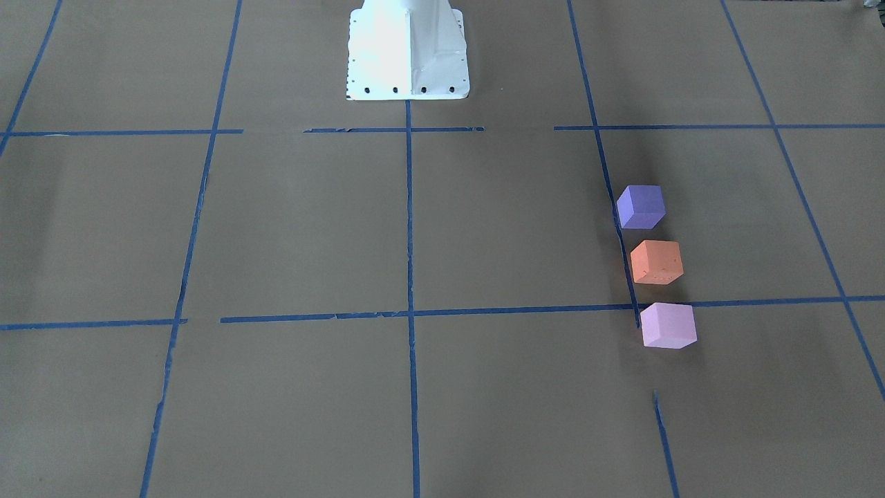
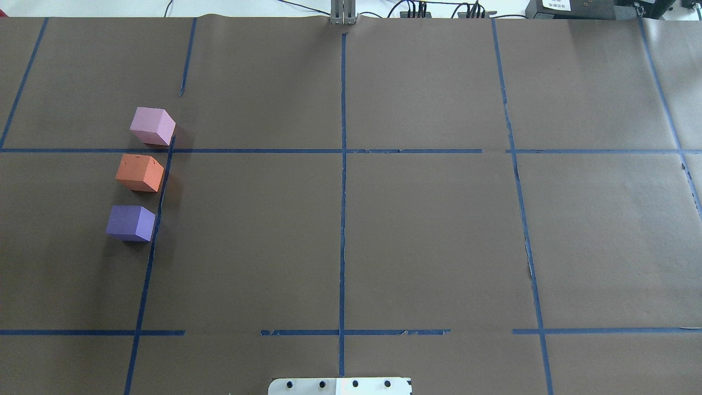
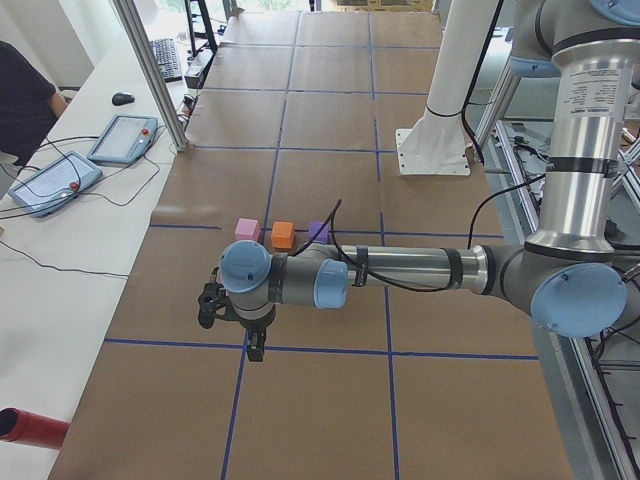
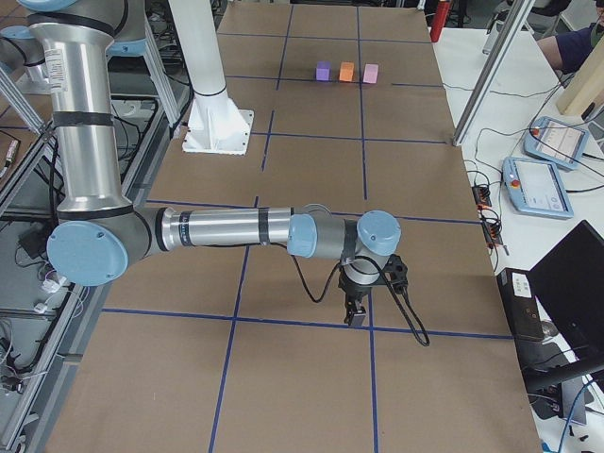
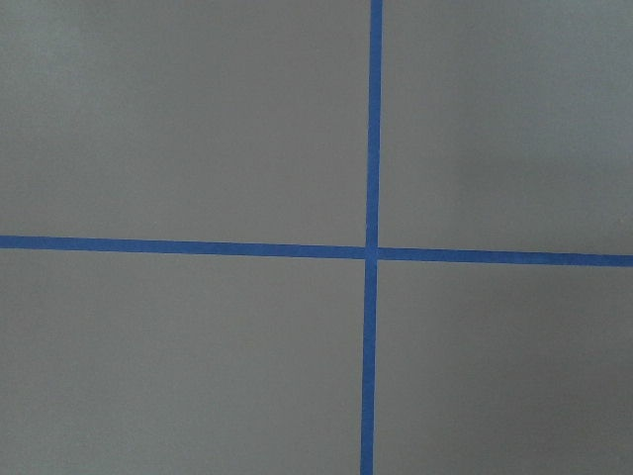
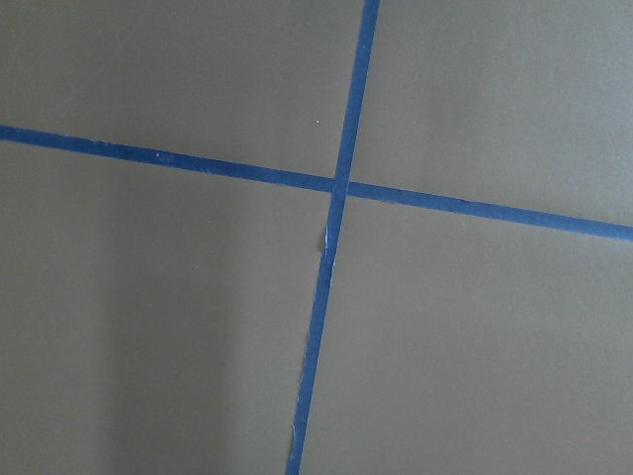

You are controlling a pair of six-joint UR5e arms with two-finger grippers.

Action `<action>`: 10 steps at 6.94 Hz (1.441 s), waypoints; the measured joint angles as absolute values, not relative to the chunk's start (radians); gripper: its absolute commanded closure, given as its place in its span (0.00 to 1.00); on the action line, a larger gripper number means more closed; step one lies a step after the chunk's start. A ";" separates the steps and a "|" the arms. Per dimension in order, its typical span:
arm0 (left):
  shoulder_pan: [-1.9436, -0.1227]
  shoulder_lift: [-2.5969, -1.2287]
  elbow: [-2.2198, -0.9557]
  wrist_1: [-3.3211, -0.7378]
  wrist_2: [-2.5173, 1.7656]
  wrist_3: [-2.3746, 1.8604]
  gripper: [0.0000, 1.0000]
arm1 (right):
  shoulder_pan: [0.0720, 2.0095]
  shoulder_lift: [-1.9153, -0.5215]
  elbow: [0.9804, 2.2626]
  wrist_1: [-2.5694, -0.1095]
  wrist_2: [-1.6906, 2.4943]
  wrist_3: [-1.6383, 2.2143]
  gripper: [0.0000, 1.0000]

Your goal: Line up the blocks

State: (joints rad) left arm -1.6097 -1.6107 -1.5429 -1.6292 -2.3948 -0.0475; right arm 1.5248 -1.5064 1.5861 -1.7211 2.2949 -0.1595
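Note:
The three blocks stand in a straight row with small gaps, beside a blue tape line: a violet-purple block (image 1: pixel 641 206) (image 2: pixel 130 223), an orange block (image 1: pixel 657 262) (image 2: pixel 140 172) and a pale pink-lilac block (image 1: pixel 668 325) (image 2: pixel 152 126). They also show small in the exterior left view (image 3: pixel 283 235) and far off in the exterior right view (image 4: pixel 346 70). My left gripper (image 3: pixel 256 347) hangs over a tape crossing, well short of the row. My right gripper (image 4: pixel 357 317) hangs over another tape crossing at the other end. I cannot tell whether either is open or shut. Both wrist views show only tape lines.
The table is covered in brown paper (image 2: pixel 428 236) with a blue tape grid. The white robot pedestal (image 1: pixel 408 48) stands at the table's middle edge. Teach pendants (image 3: pixel 52 180) and a person (image 3: pixel 22 95) are on the operators' side. A red cylinder (image 3: pixel 30 428) lies off the paper.

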 measured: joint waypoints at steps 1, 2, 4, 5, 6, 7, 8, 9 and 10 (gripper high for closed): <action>-1.611 -1.609 -1.550 -1.627 -2.388 -0.045 0.00 | 1.525 -1.506 1.586 -1.721 2.295 -0.160 0.00; -1.612 -1.607 -1.563 -1.624 -2.384 -0.044 0.00 | 1.525 -1.506 1.586 -1.721 2.295 -0.160 0.00; -1.612 -1.579 -1.584 -1.625 -2.384 -0.043 0.00 | 1.525 -1.506 1.586 -1.721 2.295 -0.160 0.00; -1.612 -1.569 -1.590 -1.626 -2.384 -0.043 0.00 | 1.525 -1.506 1.586 -1.721 2.295 -0.160 0.00; -1.613 -1.564 -1.592 -1.626 -2.384 -0.029 0.00 | 1.525 -1.506 1.586 -1.721 2.295 -0.160 0.00; -1.613 -1.556 -1.594 -1.624 -2.384 0.004 0.00 | 1.525 -1.506 1.586 -1.721 2.295 -0.160 0.00; -1.613 -1.544 -1.599 -1.621 -2.386 0.031 0.00 | 1.525 -1.506 1.586 -1.721 2.295 -0.160 0.00; -1.613 -1.537 -1.610 -1.618 -2.389 0.043 0.00 | 1.525 -1.506 1.586 -1.721 2.295 -0.160 0.00; -1.614 -1.535 -1.625 -1.612 -2.391 0.047 0.00 | 1.525 -1.506 1.586 -1.721 2.295 -0.160 0.00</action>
State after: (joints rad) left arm -1.6141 -1.5347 -1.6248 -1.6124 -2.3912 0.0468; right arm 1.5248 -1.5064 1.5861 -1.7211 2.2949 -0.1595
